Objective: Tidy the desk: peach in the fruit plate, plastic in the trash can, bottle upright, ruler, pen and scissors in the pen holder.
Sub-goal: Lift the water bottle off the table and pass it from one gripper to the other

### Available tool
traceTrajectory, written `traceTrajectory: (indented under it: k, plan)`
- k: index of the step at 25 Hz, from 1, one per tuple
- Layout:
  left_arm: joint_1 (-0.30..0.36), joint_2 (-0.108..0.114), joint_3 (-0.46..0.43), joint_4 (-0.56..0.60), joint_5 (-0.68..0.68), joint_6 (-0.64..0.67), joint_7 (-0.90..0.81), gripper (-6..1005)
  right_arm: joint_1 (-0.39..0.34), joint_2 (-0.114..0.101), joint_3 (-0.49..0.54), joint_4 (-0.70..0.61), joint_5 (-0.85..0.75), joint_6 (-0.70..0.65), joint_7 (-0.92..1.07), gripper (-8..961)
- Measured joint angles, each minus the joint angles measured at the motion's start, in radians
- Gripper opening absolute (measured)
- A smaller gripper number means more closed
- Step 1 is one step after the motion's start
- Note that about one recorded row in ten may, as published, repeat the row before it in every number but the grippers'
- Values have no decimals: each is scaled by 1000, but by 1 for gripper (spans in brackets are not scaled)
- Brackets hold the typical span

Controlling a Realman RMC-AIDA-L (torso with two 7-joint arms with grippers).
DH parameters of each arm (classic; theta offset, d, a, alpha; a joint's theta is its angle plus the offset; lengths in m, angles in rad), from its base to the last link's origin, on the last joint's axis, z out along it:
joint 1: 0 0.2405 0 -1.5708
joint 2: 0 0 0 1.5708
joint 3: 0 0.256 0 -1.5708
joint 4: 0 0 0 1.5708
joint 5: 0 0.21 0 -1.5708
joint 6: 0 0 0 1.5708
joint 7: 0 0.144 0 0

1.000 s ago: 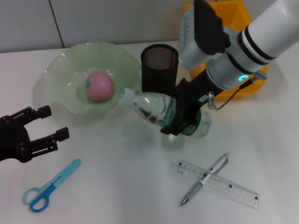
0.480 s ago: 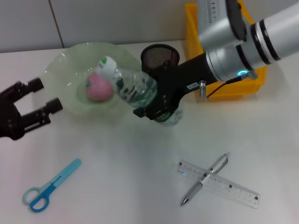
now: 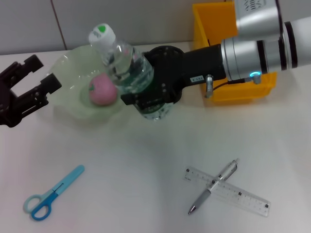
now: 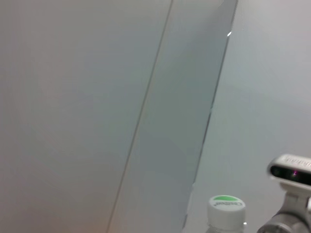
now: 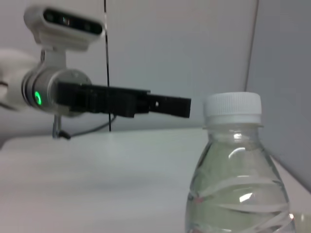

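Note:
My right gripper (image 3: 147,99) is shut on the clear bottle (image 3: 127,72), which stands nearly upright above the table's back middle, its white and green cap (image 3: 102,33) tipped slightly left. The right wrist view shows the bottle (image 5: 237,179) close up. The pink peach (image 3: 103,90) lies in the green fruit plate (image 3: 63,68). My left gripper (image 3: 43,73) is open and holds nothing at the plate's left rim. Blue scissors (image 3: 51,194) lie at front left. The pen (image 3: 214,186) lies across the clear ruler (image 3: 228,190) at front right. The black mesh pen holder (image 3: 167,52) is partly hidden behind my right gripper. The plastic is out of view.
A yellow bin (image 3: 218,24) stands at the back right behind my right arm. A grey wall runs along the table's far edge. The left wrist view shows mostly wall, with the bottle's cap (image 4: 225,206) in one corner.
My right gripper has swung the bottle from lying tilted to nearly upright and carried it left and back. My left gripper has moved back toward the plate's left rim.

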Motion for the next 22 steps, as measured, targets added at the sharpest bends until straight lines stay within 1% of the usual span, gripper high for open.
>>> traceTrajectory:
  k: [3, 7, 14, 22]
  plan:
    - [-20, -5, 3, -14, -7, 11, 2, 845, 5, 0, 0, 29, 58, 0, -31, 768]
    - [-56, -7, -1, -56, -21, 21, 36, 843, 18, 0, -8, 52, 94, 6, -47, 768]
    - [-93, -8, 4, -78, -39, 22, 75, 841, 56, 3, -8, 110, 125, 8, -68, 769]
    - [-131, -9, -1, -111, -39, 15, 101, 829, 79, 3, -14, 141, 126, 4, -84, 768]
